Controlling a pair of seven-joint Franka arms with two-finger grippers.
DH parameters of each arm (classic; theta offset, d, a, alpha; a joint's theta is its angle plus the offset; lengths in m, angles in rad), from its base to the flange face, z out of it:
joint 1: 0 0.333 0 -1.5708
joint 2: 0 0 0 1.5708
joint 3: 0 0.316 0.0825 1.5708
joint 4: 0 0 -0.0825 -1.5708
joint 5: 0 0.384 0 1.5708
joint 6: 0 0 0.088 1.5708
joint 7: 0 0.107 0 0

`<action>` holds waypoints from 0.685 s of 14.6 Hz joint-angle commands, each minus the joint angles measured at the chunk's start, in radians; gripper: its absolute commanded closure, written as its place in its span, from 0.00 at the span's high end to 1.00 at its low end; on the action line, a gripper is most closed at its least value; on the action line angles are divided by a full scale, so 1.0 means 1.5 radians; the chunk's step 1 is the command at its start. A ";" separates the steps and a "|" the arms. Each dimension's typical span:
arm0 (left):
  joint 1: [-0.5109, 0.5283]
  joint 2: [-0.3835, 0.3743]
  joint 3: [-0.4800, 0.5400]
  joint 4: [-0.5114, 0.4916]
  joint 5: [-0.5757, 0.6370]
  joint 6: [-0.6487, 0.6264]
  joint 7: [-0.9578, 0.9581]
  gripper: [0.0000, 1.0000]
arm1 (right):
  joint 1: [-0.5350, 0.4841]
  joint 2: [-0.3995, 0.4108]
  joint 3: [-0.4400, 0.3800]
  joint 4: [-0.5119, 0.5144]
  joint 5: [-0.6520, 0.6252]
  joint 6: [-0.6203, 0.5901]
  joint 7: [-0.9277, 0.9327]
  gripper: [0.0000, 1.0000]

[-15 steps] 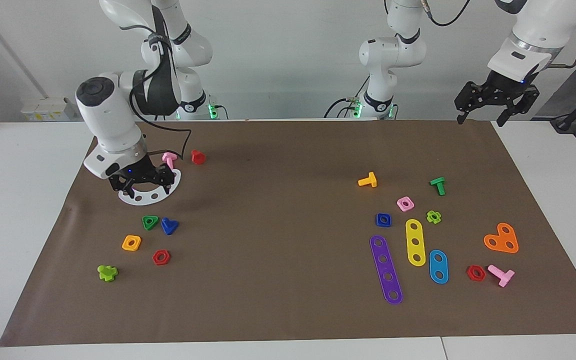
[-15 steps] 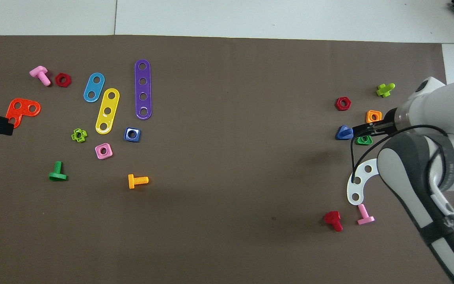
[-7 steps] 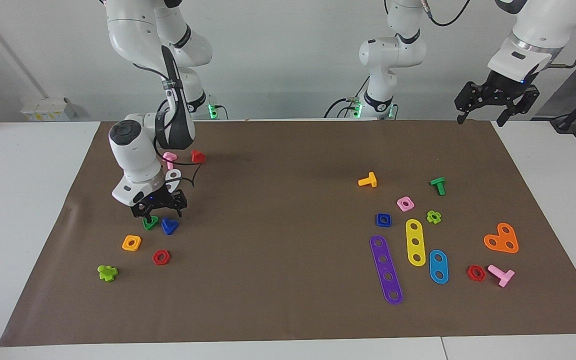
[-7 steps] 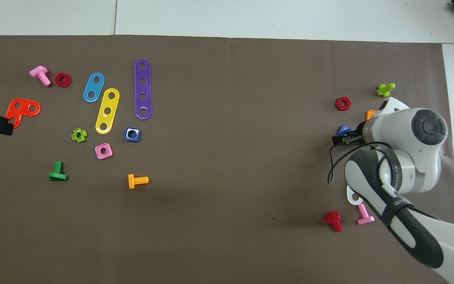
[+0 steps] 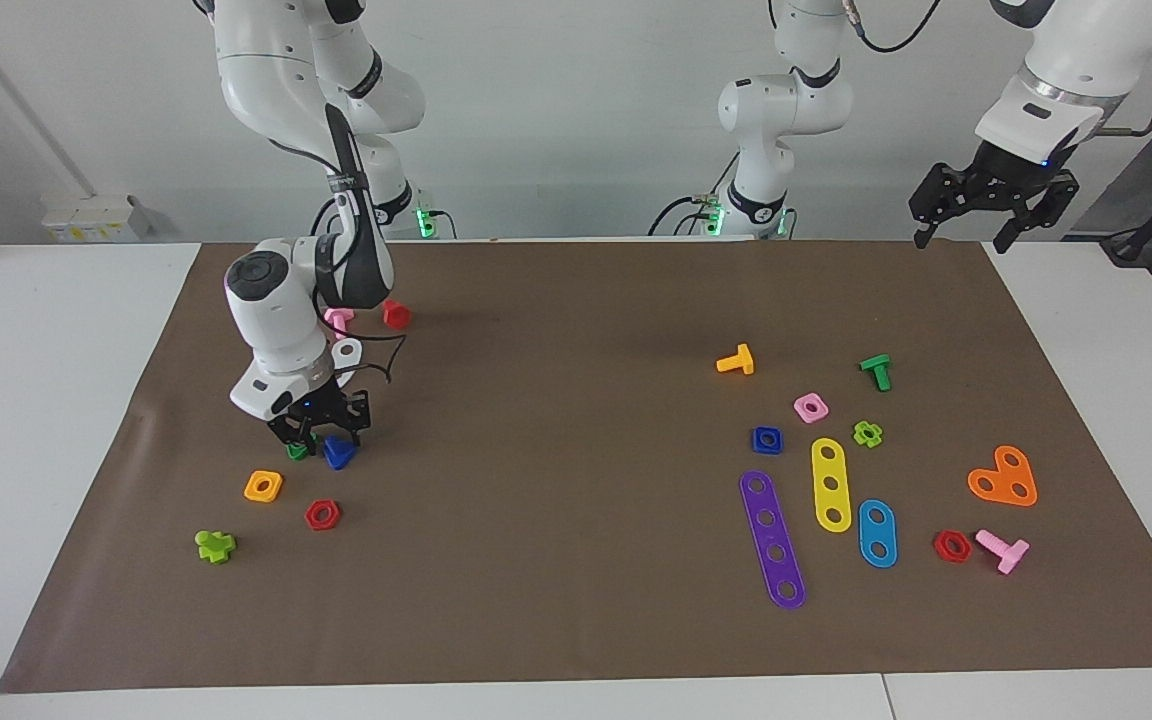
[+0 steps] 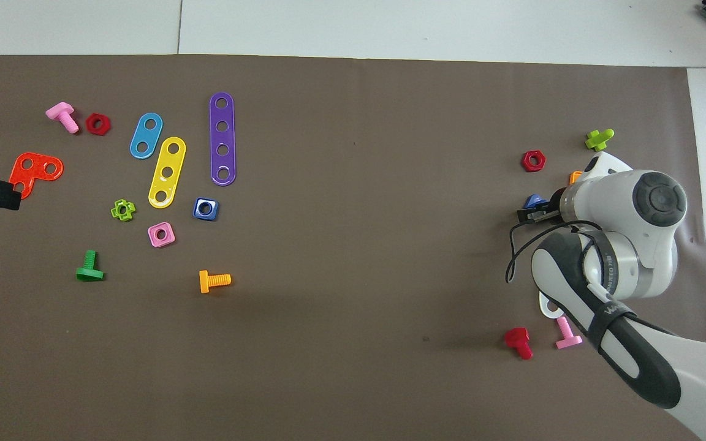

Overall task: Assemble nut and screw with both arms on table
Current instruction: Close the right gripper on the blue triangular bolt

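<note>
Overhead view is hiding most of the right gripper point(image 6: 534, 212) under its own wrist; only a sliver of the screw point(image 6: 533, 201) is showing. Facing view is showing right gripper point(image 5: 321, 432) low over the screw point(image 5: 339, 453), fingers parted fairly wide, straddling its nearer edge, green triangular nut point(image 5: 297, 451) touching beside; grip contact unclear. Screw is lying on the mat at the right arm's end, triangular head tip pointing away from the robots, shaft direction unreadable. Nut point(image 5: 766, 440) is lying flat, hole up, near the purple strip point(image 5: 773, 539). Left gripper point(image 5: 991, 192) is waiting raised over the mat corner, fingers spread wide
</note>
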State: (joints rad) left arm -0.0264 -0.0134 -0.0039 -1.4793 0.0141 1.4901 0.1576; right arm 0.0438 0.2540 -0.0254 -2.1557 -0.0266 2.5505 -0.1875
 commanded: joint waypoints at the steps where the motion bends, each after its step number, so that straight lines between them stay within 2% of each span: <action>1: 0.007 -0.016 -0.005 -0.017 0.006 -0.005 0.005 1.00 | -0.007 0.003 0.004 -0.001 0.006 0.014 -0.017 0.61; 4: 0.007 -0.016 -0.005 -0.017 0.006 -0.005 0.005 1.00 | -0.007 0.003 0.004 -0.001 0.006 0.013 -0.017 0.54; 10: 0.007 -0.016 -0.005 -0.017 0.006 -0.005 0.005 1.00 | -0.006 -0.001 0.006 0.017 0.047 -0.002 -0.018 0.54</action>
State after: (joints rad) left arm -0.0264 -0.0134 -0.0039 -1.4793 0.0141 1.4901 0.1575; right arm 0.0437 0.2549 -0.0254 -2.1464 0.0164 2.5522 -0.1875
